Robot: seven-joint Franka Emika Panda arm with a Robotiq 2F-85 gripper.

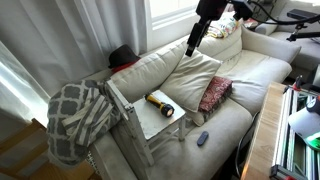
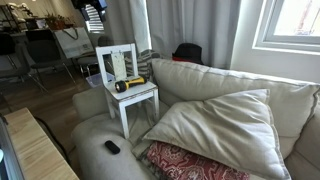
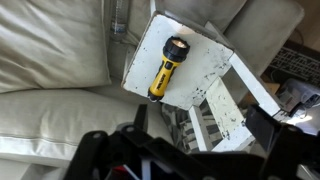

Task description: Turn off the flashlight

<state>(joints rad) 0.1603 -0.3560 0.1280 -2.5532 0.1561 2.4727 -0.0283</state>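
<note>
The flashlight (image 3: 167, 66), with a yellow body and a black head, lies on the seat of a small white chair (image 3: 205, 50) that stands on the couch. It shows in both exterior views (image 1: 160, 104) (image 2: 128, 85). My gripper (image 3: 200, 125) is open and empty, its two dark fingers spread wide. It hangs well above the couch (image 1: 193, 42), apart from the flashlight and off to the side of the chair (image 1: 150, 127). I cannot tell whether the light is on.
A small dark remote (image 1: 202, 138) (image 2: 112, 147) lies on the couch seat in front of the chair. A red patterned pillow (image 1: 215, 93) and a large cream cushion (image 2: 220, 125) lie beside it. A plaid blanket (image 1: 80, 115) hangs over the couch arm.
</note>
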